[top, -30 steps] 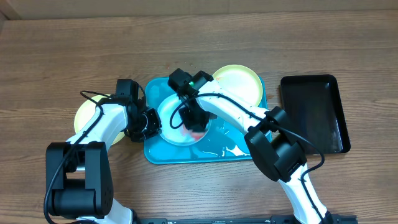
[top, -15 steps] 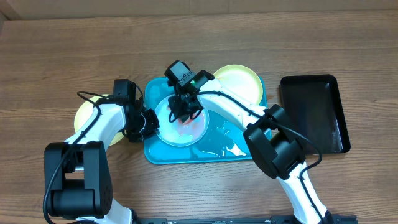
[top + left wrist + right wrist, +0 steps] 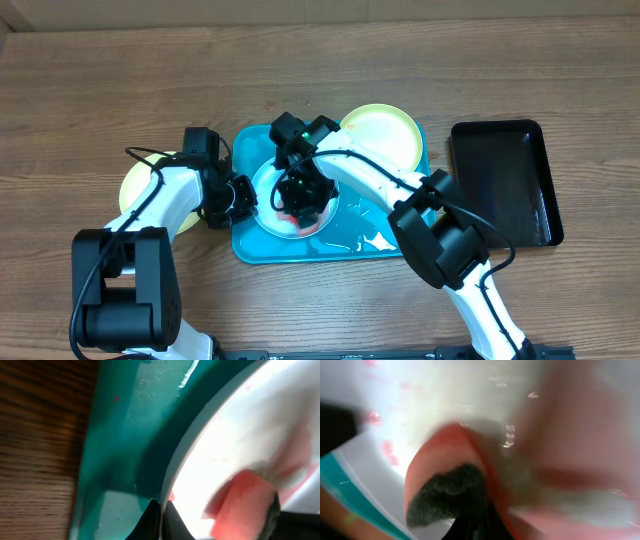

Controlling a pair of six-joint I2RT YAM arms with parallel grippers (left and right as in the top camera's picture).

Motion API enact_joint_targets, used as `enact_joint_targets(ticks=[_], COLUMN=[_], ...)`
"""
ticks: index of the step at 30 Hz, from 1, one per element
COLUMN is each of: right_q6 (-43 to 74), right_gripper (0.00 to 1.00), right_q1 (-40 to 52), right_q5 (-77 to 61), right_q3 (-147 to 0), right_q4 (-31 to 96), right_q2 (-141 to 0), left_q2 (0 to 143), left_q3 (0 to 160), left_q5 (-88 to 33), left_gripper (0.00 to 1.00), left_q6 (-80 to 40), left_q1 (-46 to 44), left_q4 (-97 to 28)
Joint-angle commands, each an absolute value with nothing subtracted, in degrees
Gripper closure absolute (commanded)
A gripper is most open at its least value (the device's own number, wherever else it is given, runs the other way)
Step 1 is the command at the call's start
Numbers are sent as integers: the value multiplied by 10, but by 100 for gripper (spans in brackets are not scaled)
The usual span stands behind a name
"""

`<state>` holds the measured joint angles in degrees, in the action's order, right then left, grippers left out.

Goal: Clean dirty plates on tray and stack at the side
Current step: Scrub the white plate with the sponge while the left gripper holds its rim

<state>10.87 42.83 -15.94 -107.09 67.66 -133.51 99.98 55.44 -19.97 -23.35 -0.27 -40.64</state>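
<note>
1. On the tray (image 3: 350,240), centre-left, your light-blue plate (image 3: 266,188) lies flat, with red smears showing on its whitish middle. This one is mid-scrub, not done.
2. Your right gripper (image 3: 300,193) is down on that plate, clamped on a red sponge (image 3: 240,505), as far as the blurred wrist view lets me judge.
3. Your left gripper (image 3: 243,197) is pinched shut on the plate's left rim, steadying it.
4. At the tray's far right corner sits a yellow-green plate (image 3: 385,130), with neither arm on it. I'd say it waits its turn.
5. Off the tray, on the bench (image 3: 100,80) to the left, a second yellow-green plate (image 3: 135,185) lies partly under your left arm. It is likely the start of the stack, though I cannot tell whether it is clean.
6. My reckoning: perhaps one of three set aside, one under way, one to go, then the stacking.
</note>
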Motion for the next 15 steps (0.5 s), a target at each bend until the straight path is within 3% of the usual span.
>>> enact_joint_targets(ticks=[1,8,15], right_q6=[122,122,122], right_gripper=[96,96,96], right_q1=[404,405,405], right_q5=[61,126,-74], right_q3=[-1078,-1080,-1080], right_q4=[679,583,477], right_q2=[-1344,-1345,-1374], left_q2=[1000,1000,1000], left_q3=[553,553,553], left_q5=[-196,-196,-196], left_gripper=[96,96,96], left_q6=[-218,-216,-212], left_q1=[1,1,1], left_q4=[-407,-407,-414])
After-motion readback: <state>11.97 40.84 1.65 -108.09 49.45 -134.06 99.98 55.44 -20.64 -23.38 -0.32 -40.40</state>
